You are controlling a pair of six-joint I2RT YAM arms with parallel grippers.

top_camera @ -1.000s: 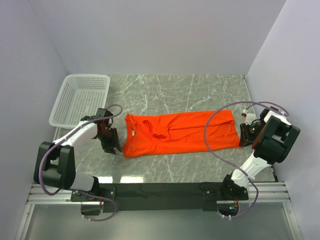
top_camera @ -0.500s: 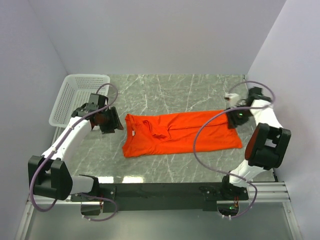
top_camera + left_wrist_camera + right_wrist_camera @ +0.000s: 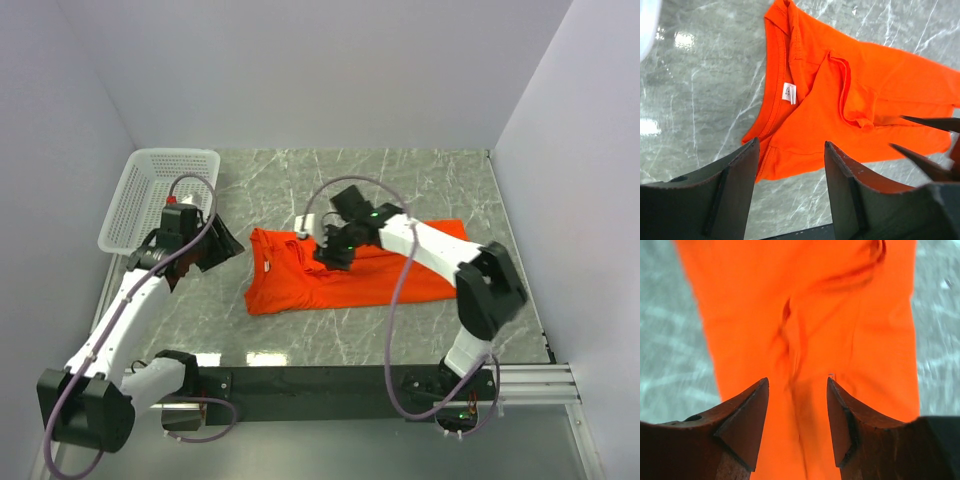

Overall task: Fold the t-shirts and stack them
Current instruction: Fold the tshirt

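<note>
Marbled grey tabletop (image 3: 400, 180), rumpled orange-red t-shirt (image 3: 300, 285), white neck label (image 3: 789, 93); left end effector (image 3: 790, 145), right end effector (image 3: 797, 381) both spread.

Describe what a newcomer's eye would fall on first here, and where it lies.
The bright orange-red t-shirt, folded into a strip, lies across the table. The right gripper hovers open over its middle; the left gripper hangs open off its collar end, near the white mesh basket.
</note>
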